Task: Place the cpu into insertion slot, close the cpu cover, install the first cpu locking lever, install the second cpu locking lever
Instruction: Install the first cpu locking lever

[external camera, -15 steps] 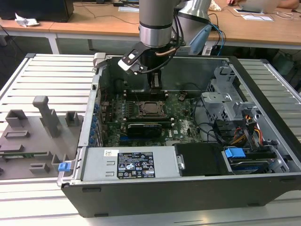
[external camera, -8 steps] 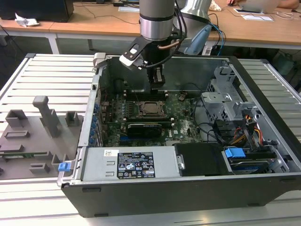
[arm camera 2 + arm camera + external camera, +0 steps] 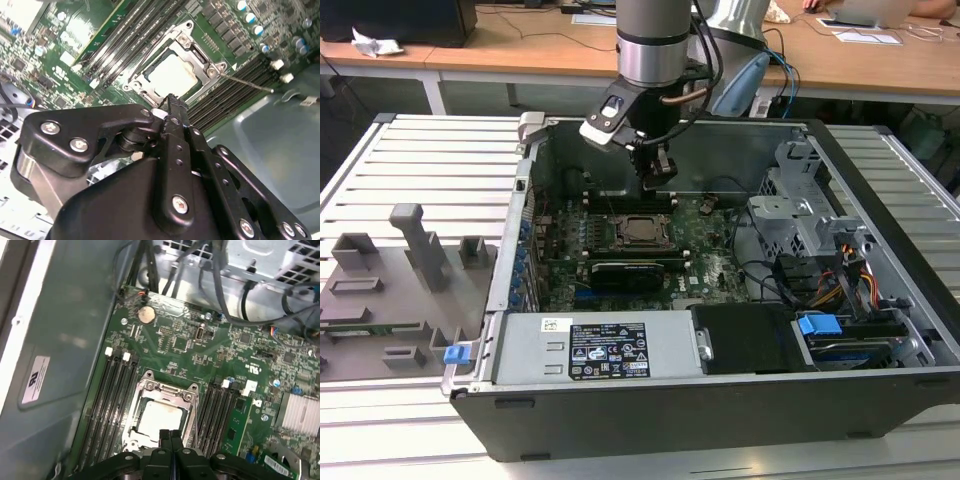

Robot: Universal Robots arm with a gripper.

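Note:
The cpu (image 3: 640,229) lies flat in the insertion slot (image 3: 618,238) on the green board inside the open computer case. In both wrist views its pale top (image 3: 172,75) (image 3: 157,417) shows through the window of the silver cpu cover (image 3: 192,45) (image 3: 167,389), which lies down over it. A thin metal locking lever (image 3: 250,83) juts out sideways from one corner of the socket. My gripper (image 3: 658,184) hangs just above the socket's far edge; its black fingers (image 3: 170,434) (image 3: 172,100) are shut together with nothing between them.
Black memory slots (image 3: 112,390) flank the socket on both sides. A drive cage (image 3: 810,210) and loose cables (image 3: 840,285) fill the case toward the exterior view's right. The power supply (image 3: 600,350) lies along the near wall. A grey fixture tray (image 3: 390,290) sits outside at the exterior view's left.

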